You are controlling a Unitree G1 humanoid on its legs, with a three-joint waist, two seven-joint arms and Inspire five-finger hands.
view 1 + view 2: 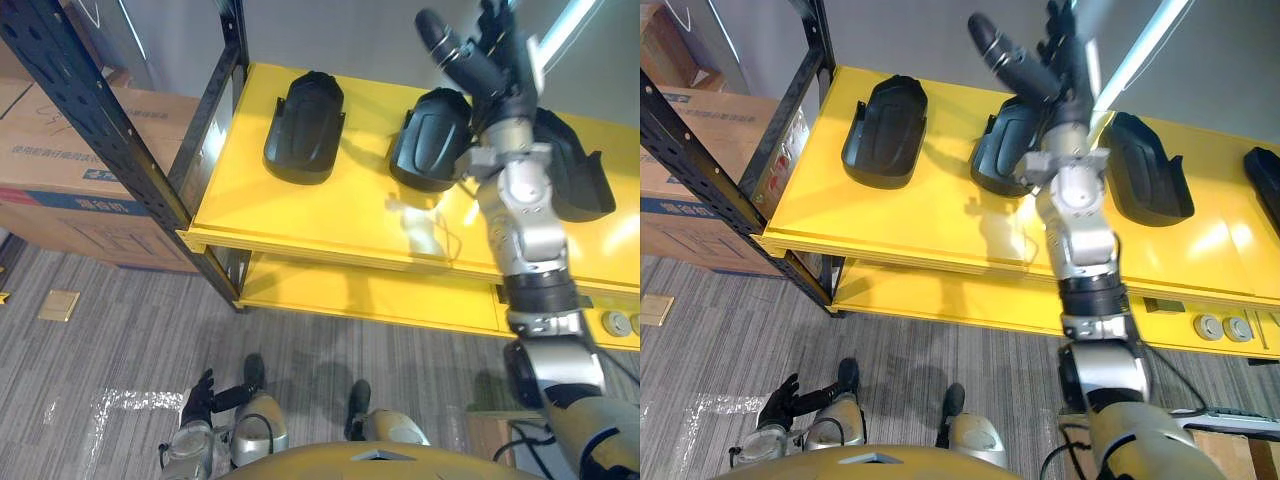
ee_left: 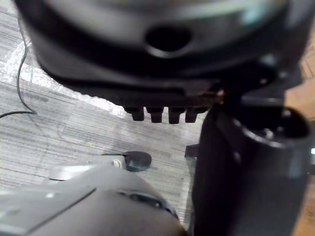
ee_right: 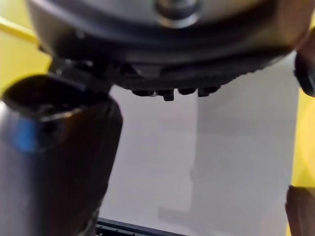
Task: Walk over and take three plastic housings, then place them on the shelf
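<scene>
Cardboard boxes (image 1: 60, 170), their print too small to read, stand left of the yellow shelf (image 1: 320, 215), behind its black upright (image 1: 100, 120). On the shelf lie the left housing (image 1: 305, 125), the middle housing (image 1: 430, 135), the right housing (image 1: 580, 175) and a fourth one farther right, all black plastic. The right hand (image 1: 497, 70) hangs above the middle and right ones, fingers spread and empty, while the left hand (image 1: 200, 398) hangs relaxed near the floor.

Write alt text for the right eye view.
The right robot hand, fingers open, is raised above four black plastic housings lying in a row on a yellow shelf. The left robot hand hangs low over grey carpet.
</scene>
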